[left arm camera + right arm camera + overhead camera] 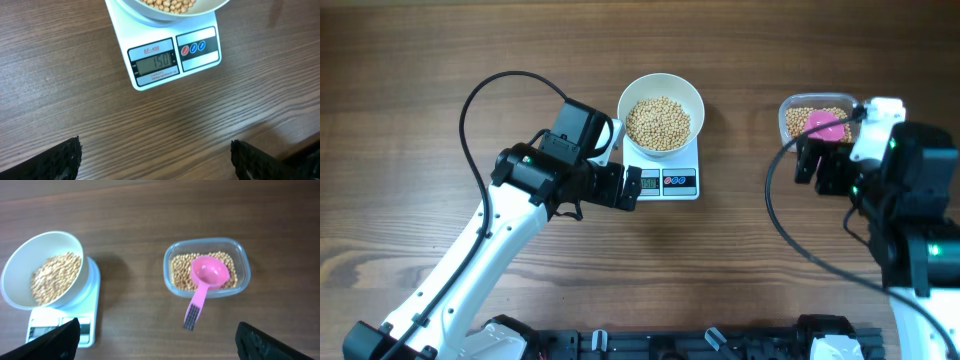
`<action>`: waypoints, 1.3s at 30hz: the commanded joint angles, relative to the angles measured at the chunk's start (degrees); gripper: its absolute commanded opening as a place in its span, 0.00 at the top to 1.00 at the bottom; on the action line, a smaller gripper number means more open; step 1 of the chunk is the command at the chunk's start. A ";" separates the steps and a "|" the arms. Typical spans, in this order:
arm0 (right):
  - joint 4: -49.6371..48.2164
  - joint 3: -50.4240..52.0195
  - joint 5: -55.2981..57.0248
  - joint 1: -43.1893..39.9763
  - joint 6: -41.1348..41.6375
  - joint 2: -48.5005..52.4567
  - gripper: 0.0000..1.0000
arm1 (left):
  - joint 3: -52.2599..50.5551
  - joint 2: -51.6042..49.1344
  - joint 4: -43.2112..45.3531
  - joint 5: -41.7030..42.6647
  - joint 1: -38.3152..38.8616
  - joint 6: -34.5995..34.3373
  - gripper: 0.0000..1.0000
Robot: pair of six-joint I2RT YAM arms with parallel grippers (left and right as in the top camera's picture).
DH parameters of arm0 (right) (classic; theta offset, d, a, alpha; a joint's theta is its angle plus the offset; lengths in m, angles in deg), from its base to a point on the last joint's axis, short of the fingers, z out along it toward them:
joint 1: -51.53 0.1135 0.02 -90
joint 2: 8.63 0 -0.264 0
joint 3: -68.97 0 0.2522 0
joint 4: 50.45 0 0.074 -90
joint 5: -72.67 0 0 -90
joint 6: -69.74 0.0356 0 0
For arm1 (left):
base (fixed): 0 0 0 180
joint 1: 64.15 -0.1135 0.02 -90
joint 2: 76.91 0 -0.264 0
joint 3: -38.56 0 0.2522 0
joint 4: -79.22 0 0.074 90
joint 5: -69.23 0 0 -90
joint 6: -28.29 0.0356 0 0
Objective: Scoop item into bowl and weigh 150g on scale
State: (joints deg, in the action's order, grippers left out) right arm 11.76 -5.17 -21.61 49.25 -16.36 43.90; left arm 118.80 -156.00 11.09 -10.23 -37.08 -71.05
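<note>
Overhead and wrist views of a two-arm weighing station on a wood-grain table (420,60).

- **Weighing.** A white bowl (624,108) sits on a small white kitchen scale (692,172) near the table's centre. The bowl overhangs the back of the scale platform and leaves the front panel uncovered. It holds a heap of small round tan beans (658,123) covering its bottom. In the left wrist view the grey display (154,62) reads 150. Beside the display is a panel with one red and two blue buttons (193,48).
- **Supply.** Well to the right of the scale stands a clear plastic tub (245,267) with rounded corners, partly filled with the same beans. A pink scoop (210,272) lies in the tub with its cup up on the beans. Its handle crosses the tub's near rim, and the handle end reaches out over the table.
- **Left arm.** The left gripper (631,188) hovers just left of the scale's front edge, pointing at the display. Its fingers (57,162) are spread wide with nothing between them.
- **Right arm.** The right gripper (818,166) hangs over the near side of the tub. Its fingers (277,342) are likewise fully apart and empty, clear of the scoop.
</note>
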 commanded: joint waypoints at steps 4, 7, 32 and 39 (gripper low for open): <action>6.10 -0.90 -2.89 0.17 2.34 -12.00 0.00 | -0.15 -0.22 -0.07 0.70 0.15 -0.13 0.00; 11.21 -0.90 -3.08 0.17 3.21 -16.37 0.00 | -0.15 -0.22 -0.07 0.70 0.15 -0.13 0.00; 5.01 6.10 -1.51 0.20 -0.20 -20.17 0.00 | -0.15 -0.22 -0.07 0.70 0.15 -0.13 0.00; -17.25 24.55 -1.51 0.20 -3.89 -33.00 0.00 | -0.15 -0.22 -0.04 0.70 0.15 -0.13 0.00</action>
State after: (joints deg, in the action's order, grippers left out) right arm -0.09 12.42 -23.66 49.25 -17.89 16.54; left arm 118.80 -156.00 11.05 -10.23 -37.10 -71.05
